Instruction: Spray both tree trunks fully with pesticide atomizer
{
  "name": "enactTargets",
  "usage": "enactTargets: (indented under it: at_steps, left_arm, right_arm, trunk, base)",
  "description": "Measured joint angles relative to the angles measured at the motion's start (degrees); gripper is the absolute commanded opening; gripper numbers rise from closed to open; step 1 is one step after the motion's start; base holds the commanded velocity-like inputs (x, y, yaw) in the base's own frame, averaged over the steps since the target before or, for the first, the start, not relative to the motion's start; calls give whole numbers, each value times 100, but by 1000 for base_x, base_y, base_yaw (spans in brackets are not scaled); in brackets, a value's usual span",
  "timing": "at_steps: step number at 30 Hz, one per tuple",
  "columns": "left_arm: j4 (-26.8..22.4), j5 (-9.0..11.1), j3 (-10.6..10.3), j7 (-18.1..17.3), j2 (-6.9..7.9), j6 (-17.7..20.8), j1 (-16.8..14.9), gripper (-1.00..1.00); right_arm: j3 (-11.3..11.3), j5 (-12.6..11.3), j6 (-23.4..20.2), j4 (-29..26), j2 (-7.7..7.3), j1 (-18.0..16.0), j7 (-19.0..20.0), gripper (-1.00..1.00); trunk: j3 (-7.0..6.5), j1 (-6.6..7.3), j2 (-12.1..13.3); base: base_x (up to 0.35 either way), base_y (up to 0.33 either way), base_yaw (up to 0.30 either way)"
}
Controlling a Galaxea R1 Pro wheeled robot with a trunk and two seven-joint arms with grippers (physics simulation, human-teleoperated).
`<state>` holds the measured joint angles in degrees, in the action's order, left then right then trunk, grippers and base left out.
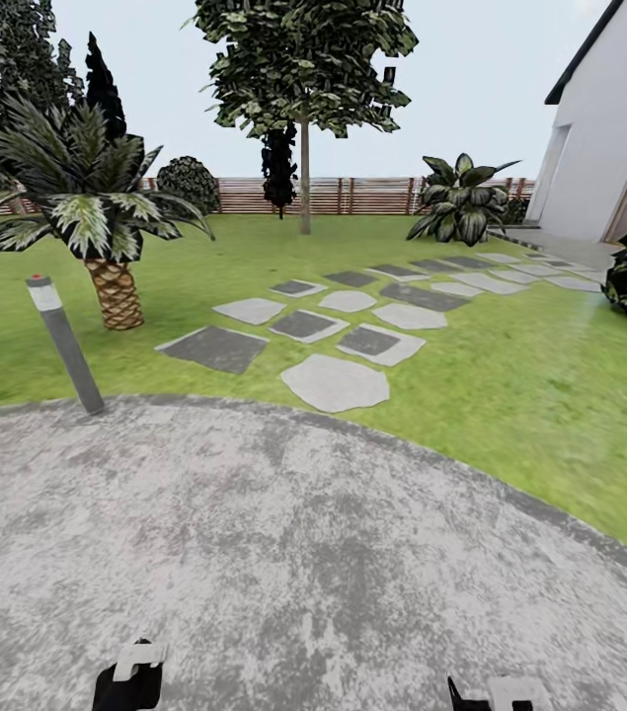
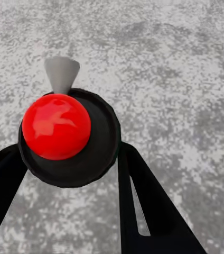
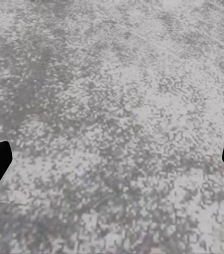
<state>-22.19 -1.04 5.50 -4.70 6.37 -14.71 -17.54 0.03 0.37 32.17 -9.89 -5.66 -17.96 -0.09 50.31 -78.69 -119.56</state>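
The left tool point(image 2: 64, 164) holds the atomizer point(image 2: 67, 135) upright, nozzle forward for spraying the tree point(image 1: 304, 178) across the lawn; the right tool point(image 3: 112, 159) gapes wide over the floor point(image 1: 283, 553).

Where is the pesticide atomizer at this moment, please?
In the left wrist view, the pesticide atomizer, with its red ball top and grey nozzle, sits between the left tool's fingers, above the grey mottled floor.

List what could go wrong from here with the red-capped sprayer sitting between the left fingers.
1. The black atomizer with the red round cap sits between the left gripper's black fingers; whether they clamp it is unclear, so it may slip.
2. The slim-trunked tree stands far across the lawn; the grey stepping stones and the leaning grey bollard light may snag the base.
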Motion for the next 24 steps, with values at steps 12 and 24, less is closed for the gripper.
enactTargets:
  at_steps: [12, 24]
  left_arm:
    - [0, 0, 0, 0, 0, 1, 0, -100]
    - [0, 0, 0, 0, 10, 0, 0, -100]
  right_arm:
    - [-3, 3, -3, 0, -6, 2, -10, 100]
    - [-3, 3, -4, 0, -5, 1, -15, 100]
  trunk:
    - [0, 0, 0]
    - [0, 0, 0]
  base:
    - [338, 0, 0]
    - [338, 0, 0]
